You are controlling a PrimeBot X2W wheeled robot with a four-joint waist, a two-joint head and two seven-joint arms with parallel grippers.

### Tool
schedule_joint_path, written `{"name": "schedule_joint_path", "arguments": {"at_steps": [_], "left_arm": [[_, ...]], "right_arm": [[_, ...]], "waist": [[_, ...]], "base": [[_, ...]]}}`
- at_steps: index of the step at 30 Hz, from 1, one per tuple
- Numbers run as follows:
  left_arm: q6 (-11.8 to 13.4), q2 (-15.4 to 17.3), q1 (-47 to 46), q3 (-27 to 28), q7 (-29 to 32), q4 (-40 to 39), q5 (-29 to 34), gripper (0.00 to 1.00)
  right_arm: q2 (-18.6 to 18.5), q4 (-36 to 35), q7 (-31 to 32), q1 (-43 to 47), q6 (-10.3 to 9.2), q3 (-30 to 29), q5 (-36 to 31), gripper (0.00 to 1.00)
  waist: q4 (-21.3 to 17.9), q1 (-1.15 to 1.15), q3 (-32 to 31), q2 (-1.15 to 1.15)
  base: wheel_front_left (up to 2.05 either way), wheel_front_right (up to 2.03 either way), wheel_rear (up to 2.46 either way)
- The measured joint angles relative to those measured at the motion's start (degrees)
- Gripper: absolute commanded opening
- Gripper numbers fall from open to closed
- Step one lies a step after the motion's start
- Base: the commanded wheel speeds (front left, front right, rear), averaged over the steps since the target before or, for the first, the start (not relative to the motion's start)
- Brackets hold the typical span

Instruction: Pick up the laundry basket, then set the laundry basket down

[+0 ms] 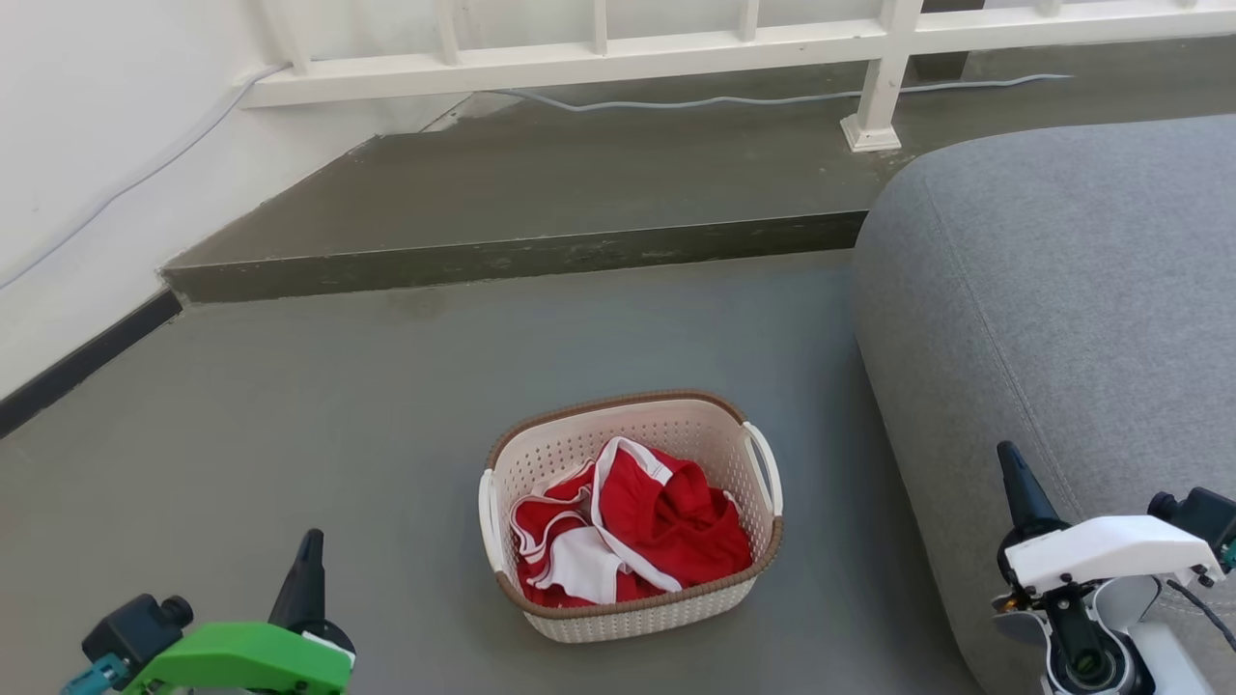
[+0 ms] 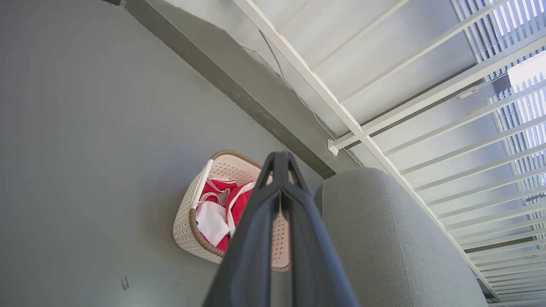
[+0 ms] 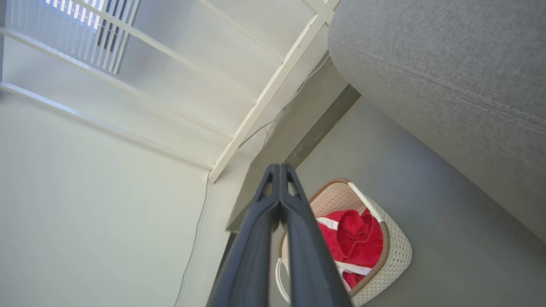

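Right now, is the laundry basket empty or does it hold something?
Not empty. The laundry basket stands upright, and crumpled red-and-white clothing lies inside, below its rim.

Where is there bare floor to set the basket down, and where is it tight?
Bare floor lies left of the laundry basket toward the wall, and beyond it up to the step. Tight on its right: the sofa.
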Motion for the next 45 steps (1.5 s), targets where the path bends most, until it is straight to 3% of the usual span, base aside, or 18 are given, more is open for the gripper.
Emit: {"name": "schedule_joint_path", "arguments": {"at_steps": [45], "left_arm": [[-6.14,0.03,-5.45,7.56,7.05,4.44,-33.74,0.00]], "right_arm": [[2.88,0.12,8.47,-3.23,5.77,-11.10,31.45,0.00]], "waist": [[1.54,0.00,0.76,0.00]], "base": [[0.00,0.00,0.00]]}}
